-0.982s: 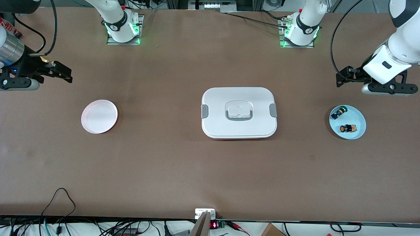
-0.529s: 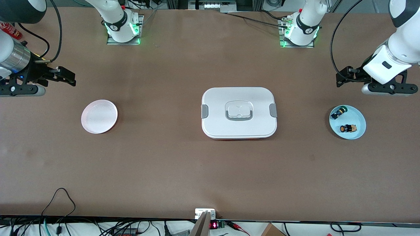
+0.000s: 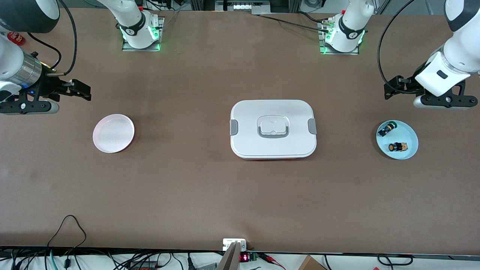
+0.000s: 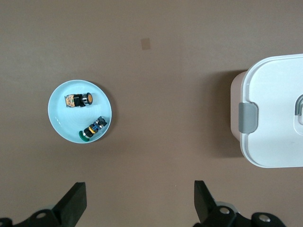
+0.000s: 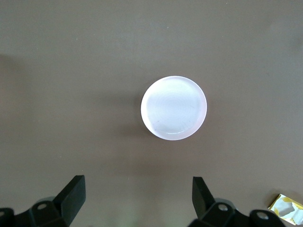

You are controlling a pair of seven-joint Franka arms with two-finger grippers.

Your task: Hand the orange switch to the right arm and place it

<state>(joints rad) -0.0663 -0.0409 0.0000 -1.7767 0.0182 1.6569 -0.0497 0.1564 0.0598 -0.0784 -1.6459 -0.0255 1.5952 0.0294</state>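
The white left arm is hanging high, and its wide black left gripper (image 3: 392,90) is over the bare brown table (image 3: 195,180), jaws spread wide and holding nothing. The right arm with the shiny silver wrist is hanging too; its slim black right gripper (image 3: 80,90) is also wide open and empty. The small black switch with the orange face (image 3: 397,147) is lying in the round light-blue dish (image 3: 410,138), beside a green-capped switch (image 3: 387,129). A white lidded box (image 3: 273,108) is sitting mid-table, and a round pink plate (image 3: 113,133) is lying toward the right arm's end.
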